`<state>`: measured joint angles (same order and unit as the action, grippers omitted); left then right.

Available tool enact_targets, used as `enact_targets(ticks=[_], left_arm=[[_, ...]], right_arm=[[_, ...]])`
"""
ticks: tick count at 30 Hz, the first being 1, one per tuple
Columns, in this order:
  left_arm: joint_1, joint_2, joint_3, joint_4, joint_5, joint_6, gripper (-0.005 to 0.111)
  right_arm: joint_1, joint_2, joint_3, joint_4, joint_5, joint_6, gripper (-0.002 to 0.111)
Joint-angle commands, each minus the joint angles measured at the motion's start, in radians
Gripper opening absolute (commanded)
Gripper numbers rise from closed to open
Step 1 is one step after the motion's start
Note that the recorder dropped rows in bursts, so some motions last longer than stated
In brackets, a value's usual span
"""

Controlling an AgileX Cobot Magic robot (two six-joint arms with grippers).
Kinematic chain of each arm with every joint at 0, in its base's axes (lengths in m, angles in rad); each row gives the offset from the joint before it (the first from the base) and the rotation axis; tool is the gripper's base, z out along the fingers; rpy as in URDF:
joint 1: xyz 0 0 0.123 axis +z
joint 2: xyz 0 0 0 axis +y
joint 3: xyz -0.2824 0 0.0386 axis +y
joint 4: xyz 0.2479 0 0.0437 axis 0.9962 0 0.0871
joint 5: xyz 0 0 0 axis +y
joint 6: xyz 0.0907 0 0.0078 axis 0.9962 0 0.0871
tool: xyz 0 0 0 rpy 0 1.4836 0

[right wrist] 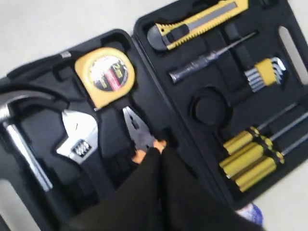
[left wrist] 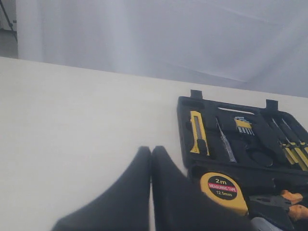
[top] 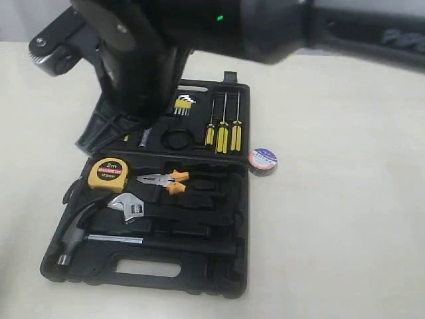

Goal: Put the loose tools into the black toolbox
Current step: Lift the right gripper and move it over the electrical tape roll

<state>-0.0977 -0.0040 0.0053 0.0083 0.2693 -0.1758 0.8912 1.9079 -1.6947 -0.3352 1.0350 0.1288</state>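
- Black moulded toolbox (top: 226, 282) lies open on the worktop (top: 345, 252). Its near half, the one with the slotted handle, holds the hammer (top: 116, 239) and the adjustable wrench (top: 129, 205).
- Further back in that half, the tape measure (top: 107, 174) and the pliers (top: 163, 181) each sit in a recess.
- Closed, with nothing visibly pinched, the right claw (right wrist: 160, 156) has its tips well above the open toolbox. A lift or drag from here is too high to snag a handle and tip the pliers out of their bed.
- Closed and empty too, the left claw (left wrist: 151, 151) hangs over the worktop close by the box.
- Outside the box is only the electrical tape (top: 263, 161), on the worktop just beside the right edge. Being round, it may roll away if nudged rather than gripped.
- The far half holds the utility knife (left wrist: 198, 132), hex keys (top: 182, 104) and three screwdrivers (top: 224, 136). Its round recess (top: 176, 139) is empty, probably the tape's place.
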Motion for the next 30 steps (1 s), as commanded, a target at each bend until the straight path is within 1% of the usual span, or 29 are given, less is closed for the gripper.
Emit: enact_targets(ticks=[1, 5, 8, 10, 12, 15, 18, 21, 22, 23, 24, 26, 28, 29, 30], left_arm=[[-0.006, 0.004, -0.005, -0.008, 0.003, 0.000, 0.000], [-0.006, 0.004, -0.005, -0.008, 0.003, 0.000, 0.000], [-0.006, 0.004, -0.005, -0.008, 0.003, 0.000, 0.000], [-0.006, 0.004, -0.005, -0.008, 0.003, 0.000, 0.000], [-0.006, 0.004, -0.005, -0.008, 0.003, 0.000, 0.000], [-0.006, 0.004, -0.005, -0.008, 0.003, 0.000, 0.000], [-0.006, 0.004, -0.005, -0.008, 0.003, 0.000, 0.000], [-0.006, 0.004, -0.005, -0.008, 0.003, 0.000, 0.000], [-0.006, 0.004, -0.005, -0.008, 0.003, 0.000, 0.000], [-0.006, 0.004, -0.005, -0.008, 0.003, 0.000, 0.000], [-0.006, 0.004, -0.005, -0.008, 0.003, 0.000, 0.000], [-0.006, 0.004, -0.005, -0.008, 0.003, 0.000, 0.000], [-0.006, 0.004, -0.005, -0.008, 0.003, 0.000, 0.000], [-0.006, 0.004, -0.005, -0.008, 0.003, 0.000, 0.000], [-0.006, 0.004, -0.005, -0.008, 0.003, 0.000, 0.000]], right_arm=[[-0.010, -0.170, 0.148, -0.094, 0.053, 0.035, 0.000], [-0.065, -0.324, 0.322, -0.105, 0.029, 0.104, 0.000], [-0.148, -0.425, 0.449, -0.084, -0.018, 0.154, 0.000], [-0.217, -0.466, 0.511, -0.029, -0.044, 0.160, 0.000], [-0.290, -0.484, 0.567, 0.073, -0.061, 0.147, 0.000], [-0.375, -0.472, 0.620, 0.211, -0.065, 0.053, 0.000], [-0.447, -0.428, 0.626, 0.270, -0.072, -0.016, 0.000], [-0.531, -0.378, 0.611, 0.306, -0.121, -0.059, 0.000], [-0.581, -0.336, 0.584, 0.352, -0.143, -0.145, 0.000], [-0.606, -0.309, 0.567, 0.376, -0.144, -0.208, 0.000], [-0.633, -0.253, 0.532, 0.389, -0.136, -0.346, 0.000], [-0.644, -0.184, 0.491, 0.386, -0.117, -0.499, 0.000], [-0.638, -0.130, 0.453, 0.386, -0.120, -0.557, 0.000], [-0.631, -0.105, 0.432, 0.386, -0.118, -0.567, 0.002], [-0.625, -0.086, 0.415, 0.386, -0.112, -0.567, 0.006]])
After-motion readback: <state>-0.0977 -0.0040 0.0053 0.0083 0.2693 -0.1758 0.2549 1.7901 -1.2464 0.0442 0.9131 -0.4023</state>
